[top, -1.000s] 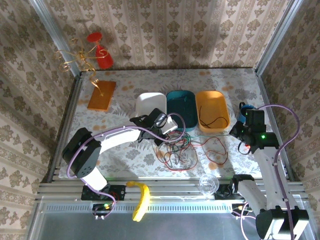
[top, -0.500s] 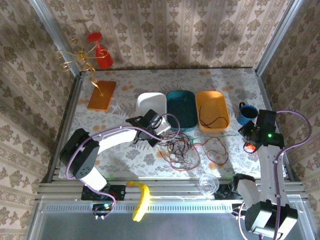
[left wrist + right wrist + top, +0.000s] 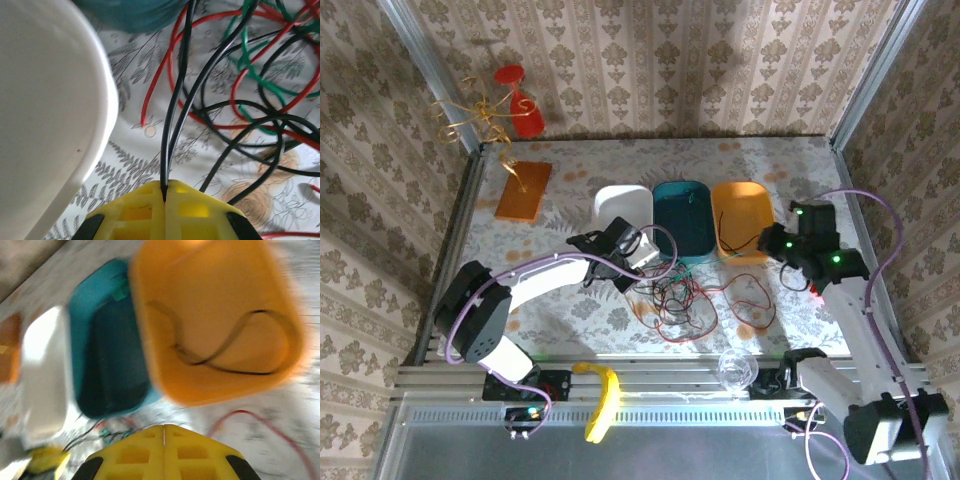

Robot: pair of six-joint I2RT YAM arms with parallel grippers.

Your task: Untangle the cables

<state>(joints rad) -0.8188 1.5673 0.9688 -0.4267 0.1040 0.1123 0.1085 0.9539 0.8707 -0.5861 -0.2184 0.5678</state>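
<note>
Left wrist view: the left gripper [image 3: 164, 191] pinches a black cable [image 3: 174, 100] between its closed yellow fingers. Its two strands run straight away from the tips toward the teal tray [image 3: 135, 12], past the white tray [image 3: 45, 100]. In the top external view, the cables [image 3: 682, 298] sprawl mostly left to right in front of the trays. The right gripper [image 3: 164, 432], fingers pressed together on something thin, hangs at the orange tray [image 3: 210, 290], where another black strand [image 3: 197, 362] loops crosswise.

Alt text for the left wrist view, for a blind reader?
The shut left hand pinches black cables leading into a red, green and black tangle on the floral table. A white tray sits left, a teal tray at top.
</note>
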